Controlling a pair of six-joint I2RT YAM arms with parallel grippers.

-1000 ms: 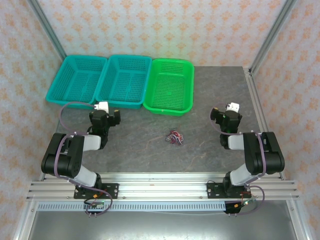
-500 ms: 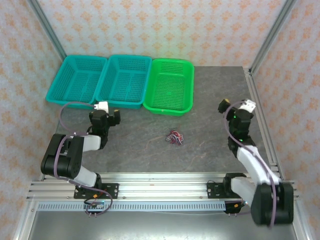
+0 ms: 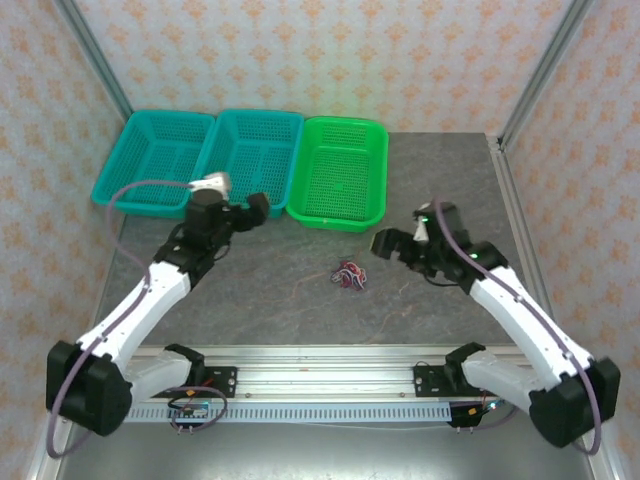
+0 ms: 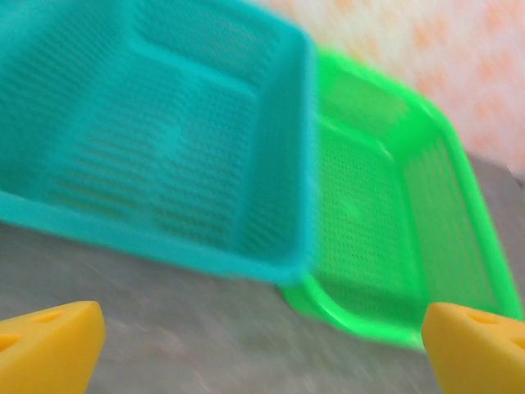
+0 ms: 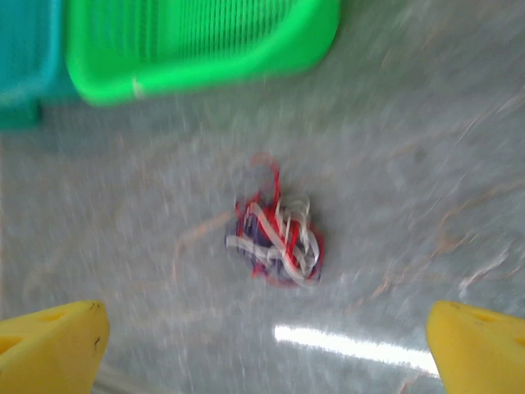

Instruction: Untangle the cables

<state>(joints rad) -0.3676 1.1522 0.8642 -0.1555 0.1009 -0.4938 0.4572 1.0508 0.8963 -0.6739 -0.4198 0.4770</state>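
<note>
Lying apart from right hand (image 3: 383, 243): cables (image 3: 349, 274)

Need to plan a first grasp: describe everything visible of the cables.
The cables form one small tangled clump of thin, flexible strands, red, whitish and dark, looped through each other. In the blurred right wrist view a red loop sticks out on the side towards the green basket. The clump lies on the grey table, near its middle, in front of that basket and apart from it. Only the table touches it.
</note>
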